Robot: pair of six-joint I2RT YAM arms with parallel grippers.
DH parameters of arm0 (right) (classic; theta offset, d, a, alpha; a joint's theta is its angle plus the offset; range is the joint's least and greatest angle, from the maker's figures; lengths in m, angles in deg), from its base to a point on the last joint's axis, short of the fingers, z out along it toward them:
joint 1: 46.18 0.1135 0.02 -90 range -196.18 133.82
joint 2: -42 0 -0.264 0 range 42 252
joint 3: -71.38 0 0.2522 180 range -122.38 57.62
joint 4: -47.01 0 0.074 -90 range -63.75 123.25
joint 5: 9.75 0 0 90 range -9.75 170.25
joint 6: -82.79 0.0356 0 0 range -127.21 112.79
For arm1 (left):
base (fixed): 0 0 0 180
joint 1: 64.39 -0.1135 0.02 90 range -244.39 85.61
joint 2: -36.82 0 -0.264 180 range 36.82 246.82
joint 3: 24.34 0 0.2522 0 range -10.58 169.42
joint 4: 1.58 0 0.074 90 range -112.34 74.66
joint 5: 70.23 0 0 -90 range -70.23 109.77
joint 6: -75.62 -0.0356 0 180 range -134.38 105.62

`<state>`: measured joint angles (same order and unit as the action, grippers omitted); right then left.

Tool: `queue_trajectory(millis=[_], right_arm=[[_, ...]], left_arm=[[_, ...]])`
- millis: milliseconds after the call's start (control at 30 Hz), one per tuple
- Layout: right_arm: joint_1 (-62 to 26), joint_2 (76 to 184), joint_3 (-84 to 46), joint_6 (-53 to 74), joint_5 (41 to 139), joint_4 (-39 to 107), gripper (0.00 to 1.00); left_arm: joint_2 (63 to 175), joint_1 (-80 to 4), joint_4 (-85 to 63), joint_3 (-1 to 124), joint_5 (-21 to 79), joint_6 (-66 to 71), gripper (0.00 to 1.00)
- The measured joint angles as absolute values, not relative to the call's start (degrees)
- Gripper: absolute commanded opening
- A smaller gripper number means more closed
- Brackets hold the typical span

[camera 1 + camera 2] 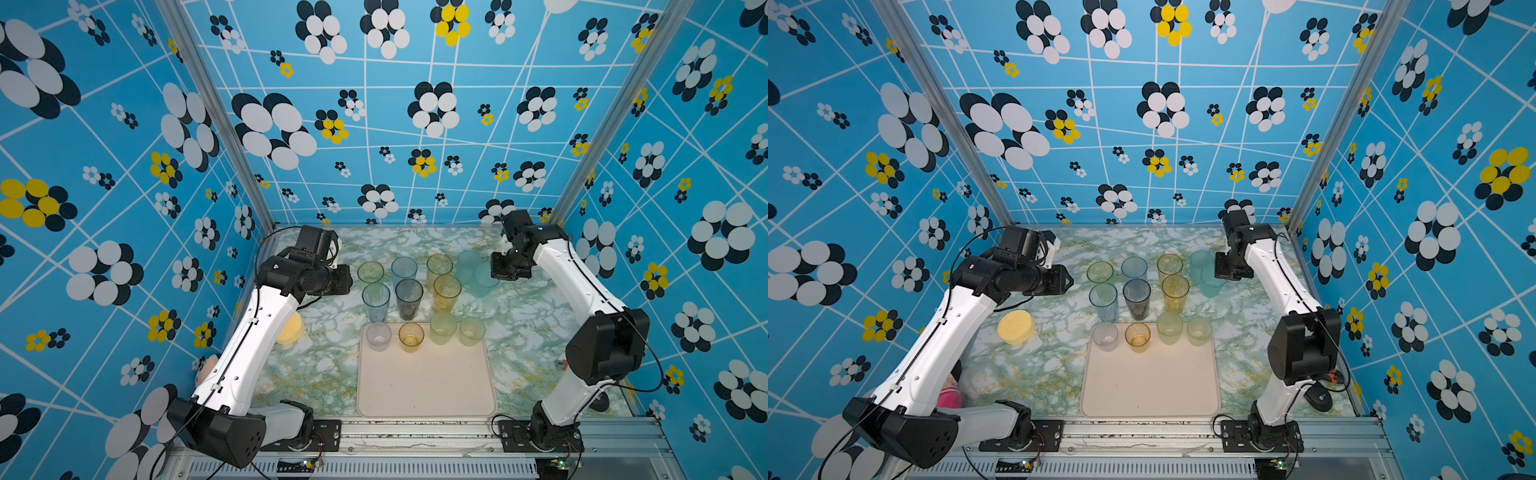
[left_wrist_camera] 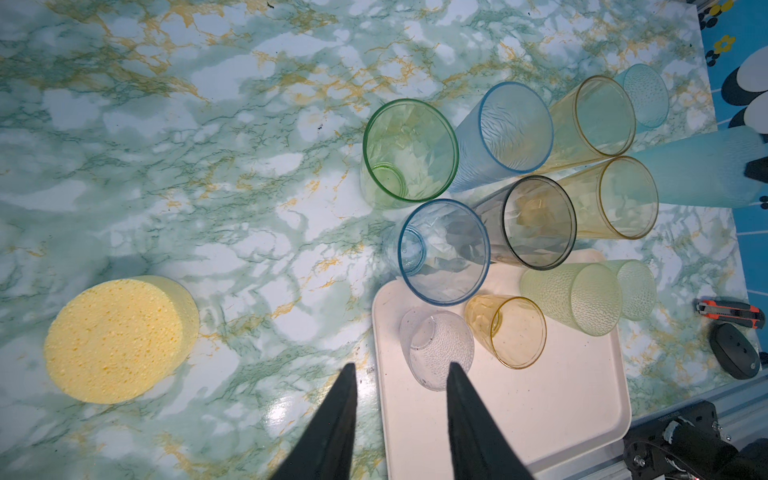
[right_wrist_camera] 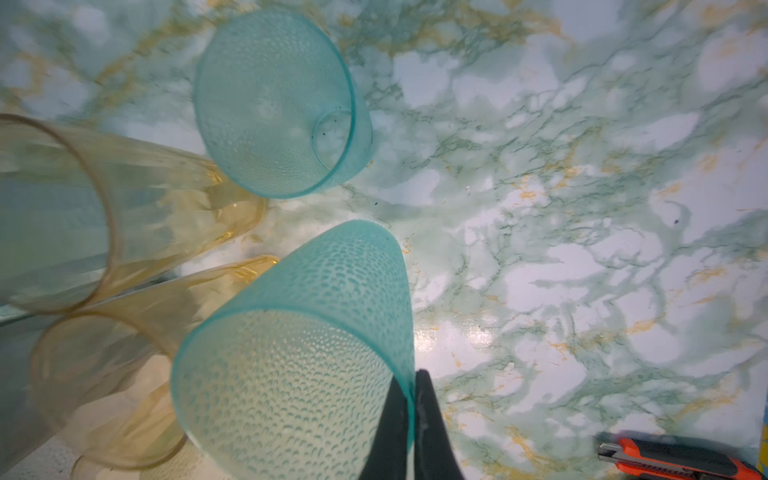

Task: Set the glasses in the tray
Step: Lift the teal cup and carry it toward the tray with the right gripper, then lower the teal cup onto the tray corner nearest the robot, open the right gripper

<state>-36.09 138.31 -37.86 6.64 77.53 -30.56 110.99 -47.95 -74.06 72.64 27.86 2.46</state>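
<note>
The cream-pink tray [image 1: 424, 386] lies at the table's front centre. Along its far edge stand a clear short glass [image 1: 378, 336], an amber one [image 1: 411, 336] and two pale green ones [image 1: 443, 328]. Behind it stand several tall glasses, among them green [image 1: 370, 272], grey [image 1: 409, 297] and amber [image 1: 447, 291]. My right gripper [image 3: 411, 399] is shut on the rim wall of a tall teal glass [image 1: 484, 282], next to a second teal glass [image 3: 274, 104]. My left gripper [image 2: 403, 368] hangs open and empty over the tray's left edge, near the clear glass [image 2: 436, 349].
A round yellow sponge disc [image 1: 1016, 327] lies left of the tray, close to the left arm. An orange box cutter [image 2: 731, 311] and a black round object [image 2: 733, 355] lie at the right edge. Patterned walls close in three sides.
</note>
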Motion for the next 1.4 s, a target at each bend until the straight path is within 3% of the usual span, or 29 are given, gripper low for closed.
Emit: queue_trajectory(millis=[200,733,967,1400], right_arm=[[-35.13,125.72,-37.77,5.43,75.95,-37.12,0.01],[-10.87,105.09,-19.57,17.96,75.06,-51.63,0.01],[-9.82,103.89,-5.56,22.92,76.26,-46.39,0.01],[-9.82,108.33,1.02,25.3,75.82,-33.08,0.02]], left_arm=[[112.0,-47.95,-73.54,72.36,27.73,2.33,0.38],[119.19,-46.2,-71.38,76.27,25.61,2.26,0.38],[121.68,-44.25,-71.44,78.37,24.85,2.09,0.38],[122.8,-43.73,-72.36,79.77,24.24,1.04,0.39]])
